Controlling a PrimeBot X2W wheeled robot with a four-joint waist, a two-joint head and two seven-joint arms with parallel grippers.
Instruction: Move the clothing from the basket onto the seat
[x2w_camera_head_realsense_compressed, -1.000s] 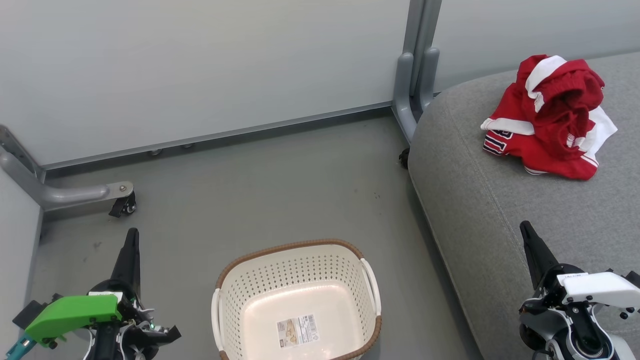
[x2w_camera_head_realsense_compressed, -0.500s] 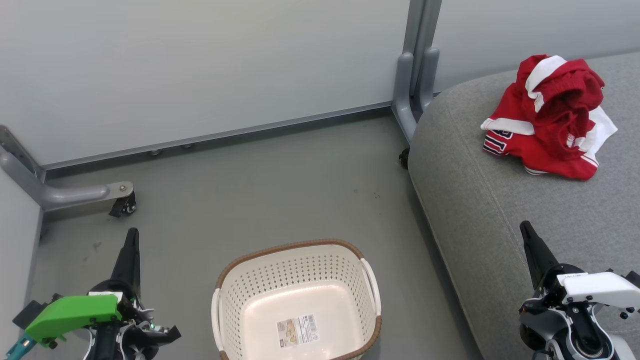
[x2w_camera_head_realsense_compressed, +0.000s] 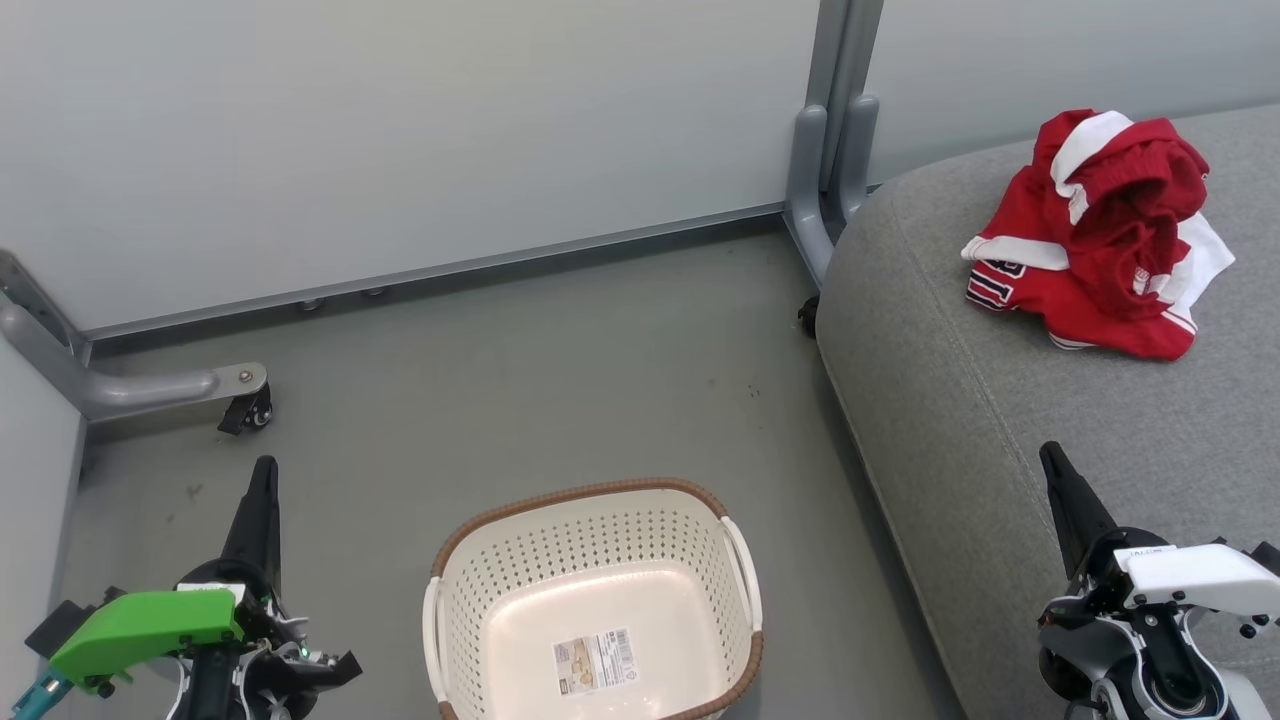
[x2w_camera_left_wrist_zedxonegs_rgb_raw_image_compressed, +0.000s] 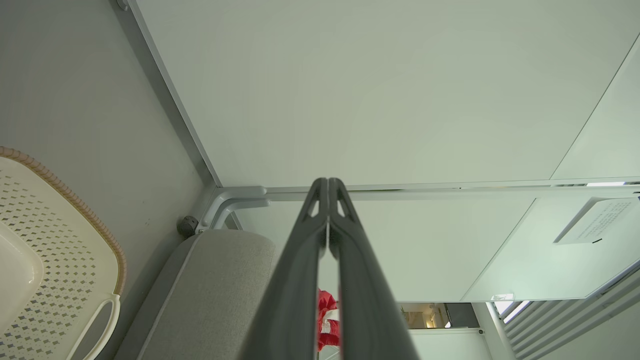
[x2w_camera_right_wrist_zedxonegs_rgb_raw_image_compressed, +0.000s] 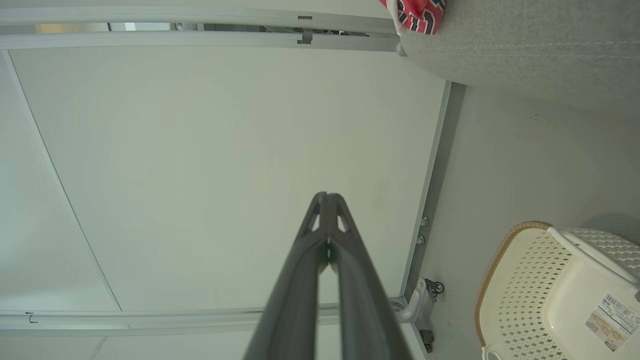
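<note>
Clothing (x2w_camera_head_realsense_compressed: 1095, 235): two red garments with white stripes and trim, crumpled into one heap, one edge showing a striped waistband. They lie on the seat (x2w_camera_head_realsense_compressed: 1000, 430) toward its far right, unmoved since a second ago. Seat: large grey woven-fabric cushion with rounded edges and one stitched seam running along its top. Basket (x2w_camera_head_realsense_compressed: 590, 488): cream perforated plastic with a brown woven-look rim and white handles (x2w_camera_head_realsense_compressed: 745, 565). It stands upright on the floor (x2w_camera_head_realsense_compressed: 560, 380) just left of the seat, in the same place as before. Contents: a printed label (x2w_camera_head_realsense_compressed: 595, 662) on its smooth bottom. Left gripper (x2w_camera_head_realsense_compressed: 264, 464): dark fingers pressed together tip to tip, over the floor left of the basket, position unchanged. Right gripper (x2w_camera_head_realsense_compressed: 1047, 450): fingers likewise together, over the near part of the seat, well apart from the clothing, position unchanged. Floor: smooth, grey. Surround: pale flat panels (x2w_camera_head_realsense_compressed: 400, 130) in grey metal frames, one foot carrying a black castor (x2w_camera_head_realsense_compressed: 255, 410).
</note>
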